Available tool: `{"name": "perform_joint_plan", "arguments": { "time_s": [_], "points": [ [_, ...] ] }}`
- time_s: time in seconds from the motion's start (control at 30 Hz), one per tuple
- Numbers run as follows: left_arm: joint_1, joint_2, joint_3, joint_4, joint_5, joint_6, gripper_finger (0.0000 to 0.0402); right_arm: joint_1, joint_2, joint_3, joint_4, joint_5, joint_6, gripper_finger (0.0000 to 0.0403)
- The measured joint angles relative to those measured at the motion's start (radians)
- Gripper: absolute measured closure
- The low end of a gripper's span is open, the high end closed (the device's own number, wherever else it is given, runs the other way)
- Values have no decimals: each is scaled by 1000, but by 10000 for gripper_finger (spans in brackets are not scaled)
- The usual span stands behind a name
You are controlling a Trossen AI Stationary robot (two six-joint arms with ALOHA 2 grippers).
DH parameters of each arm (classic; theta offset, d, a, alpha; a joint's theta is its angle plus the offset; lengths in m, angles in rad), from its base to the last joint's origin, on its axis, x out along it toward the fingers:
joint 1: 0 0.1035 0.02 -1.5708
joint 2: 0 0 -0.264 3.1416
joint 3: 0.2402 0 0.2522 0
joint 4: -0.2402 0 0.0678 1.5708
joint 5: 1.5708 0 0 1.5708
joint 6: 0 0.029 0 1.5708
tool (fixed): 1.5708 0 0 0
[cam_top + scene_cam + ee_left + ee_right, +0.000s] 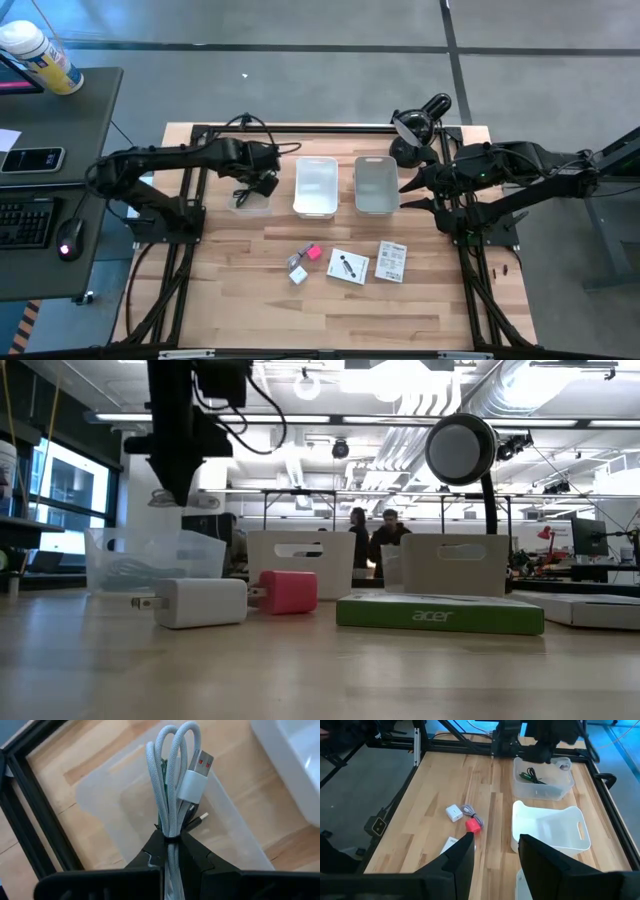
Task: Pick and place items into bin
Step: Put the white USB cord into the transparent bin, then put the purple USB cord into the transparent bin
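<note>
My left gripper (171, 840) is shut on a bundled pale braided cable (170, 775) with a white USB plug (192, 780). It hovers over the clear bin (250, 203), which holds a black cable and a green cable (532, 774). My right gripper (495, 850) is open and waits by the table's right edge (412, 190). On the table lie a pink piece (313, 253), a white cube (298, 274) with a small grey piece beside it, and two white printed boxes (348, 265) (392, 261). My left gripper pinches the cable bundle (171, 827) between its two fingers, across the gathered strands near a dark band. The fingers point down over the clear bin (230, 835). The loops and the USB plug stick out past the fingertips, clear of the bin, above its rim in the low view (175, 500).
Two white bins (315, 187) (376, 185) stand side by side to the right of the clear bin. A black lamp (420, 125) sits at the far right corner. The black frame rails run along the table's left, right and far edges. Bare wood lies toward the near edge.
</note>
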Motion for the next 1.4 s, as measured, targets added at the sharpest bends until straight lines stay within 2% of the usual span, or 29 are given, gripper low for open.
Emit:
{"name": "perform_joint_plan", "arguments": {
  "time_s": [0.23,0.57,1.23,1.4],
  "points": [
    [1,59,0,3,-1,35,394,0,0,0,-6,-1,3,258],
    [1,62,0,-22,-16,50,389,0,0,0,-7,-2,22,258],
    [1,62,0,-40,-5,51,277,0,0,1,-7,-4,26,258],
    [0,61,0,-36,18,103,252,0,0,1,-7,-4,26,258]
  ]
}}
